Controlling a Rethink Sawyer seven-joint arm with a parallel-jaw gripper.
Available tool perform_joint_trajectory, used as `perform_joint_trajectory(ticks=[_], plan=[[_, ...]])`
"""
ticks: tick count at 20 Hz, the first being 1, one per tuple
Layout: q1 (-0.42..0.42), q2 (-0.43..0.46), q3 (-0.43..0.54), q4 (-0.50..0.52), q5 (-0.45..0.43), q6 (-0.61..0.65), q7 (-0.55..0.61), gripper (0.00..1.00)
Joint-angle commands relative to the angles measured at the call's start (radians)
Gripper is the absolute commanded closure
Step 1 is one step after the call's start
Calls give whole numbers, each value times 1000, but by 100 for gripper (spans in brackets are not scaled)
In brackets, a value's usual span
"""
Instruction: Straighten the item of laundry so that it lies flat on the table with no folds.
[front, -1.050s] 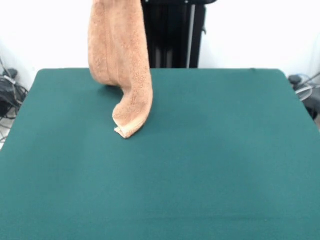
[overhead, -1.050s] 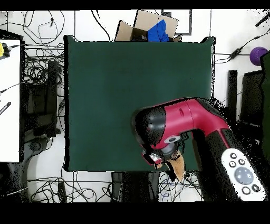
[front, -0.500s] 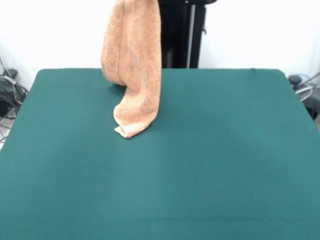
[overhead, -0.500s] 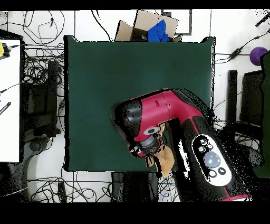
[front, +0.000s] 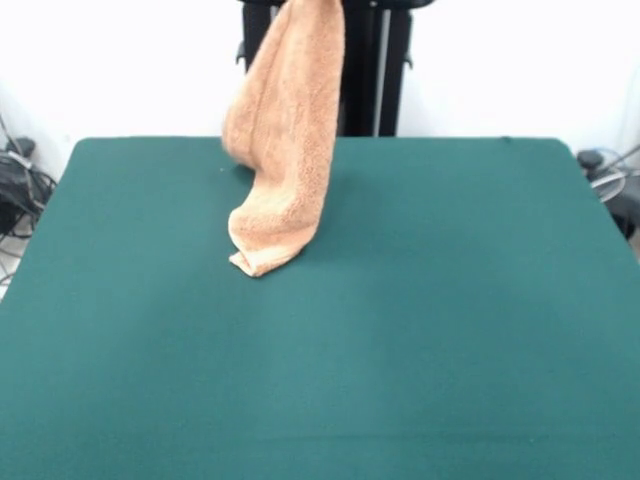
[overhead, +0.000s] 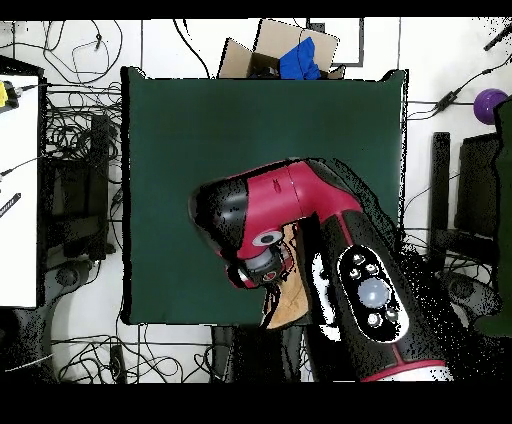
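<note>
Since a second ago the hanging top of the towel has swung rightward in the front view, while its folded lower end stays on the bench in the same spot. Overhead, the arm has shifted left. That view shows the claw at the end of the arm, closed and holding the towel. To lay the cloth flat, my judgement is to keep dragging away from the resting end, lowering slowly so the doubled layers peel apart.

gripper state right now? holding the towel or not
Gripper: closed, holding the towel; it is in sight at the end of the arm in the overhead view and off the top of the front view. The towel hangs from above, its lower end on the table.
</note>
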Motion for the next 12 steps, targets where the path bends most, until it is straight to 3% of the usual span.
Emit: perform_joint_trajectory(ticks=[1, 12], plan=[[66, 26, -118, -62, 40, 49, 296, 100], [126, 50, -192, -88, 61, -4, 319, 100]])
